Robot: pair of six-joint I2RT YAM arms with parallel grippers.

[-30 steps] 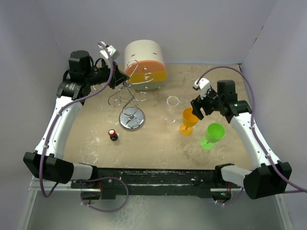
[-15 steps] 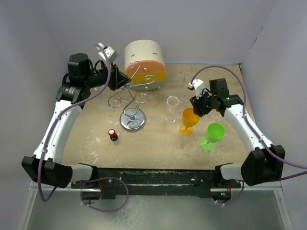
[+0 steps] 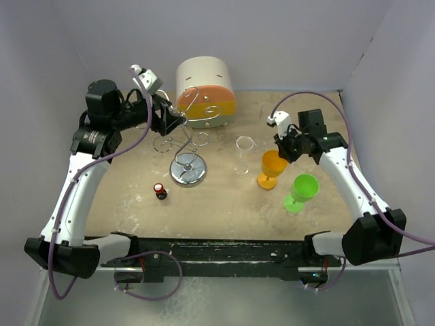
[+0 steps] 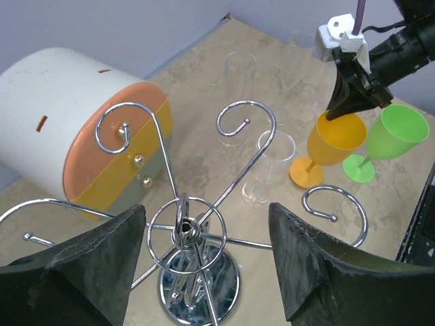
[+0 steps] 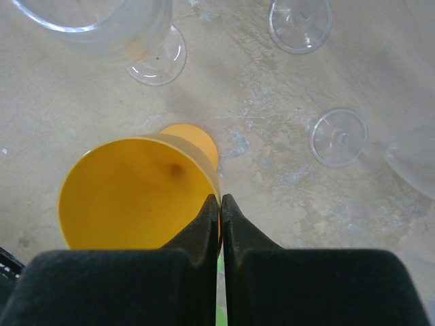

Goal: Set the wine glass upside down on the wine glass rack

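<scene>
right jaws: clamped shut on the rim of the orange wine glass (image 5: 129, 193), one jaw inside the bowl and one outside (the wall is thin, so they look almost fully closed)

why the rim: my guess is that a rim pinch leaves the stem and foot free, so the wrist can roll the glass over and slide the foot into a hook

where the glass is: upright on the right side of the table (image 3: 224, 204), between a clear glass (image 3: 242, 157) and a green glass (image 3: 301, 190), well apart from the rack. I can't tell if its foot is on the table or just off it

left jaws: wide open, holding nothing, hanging over the top ring of the rack (image 4: 185, 232), one jaw on each side and neither touching the wire

why there: probably to steady the rack for the hang

rack: upright on its round base, just in front of the white-and-orange drum (image 3: 204, 85), with every hook I can see empty

watch out: those curled wires sit close together, so the flipped glass could clip one
</scene>
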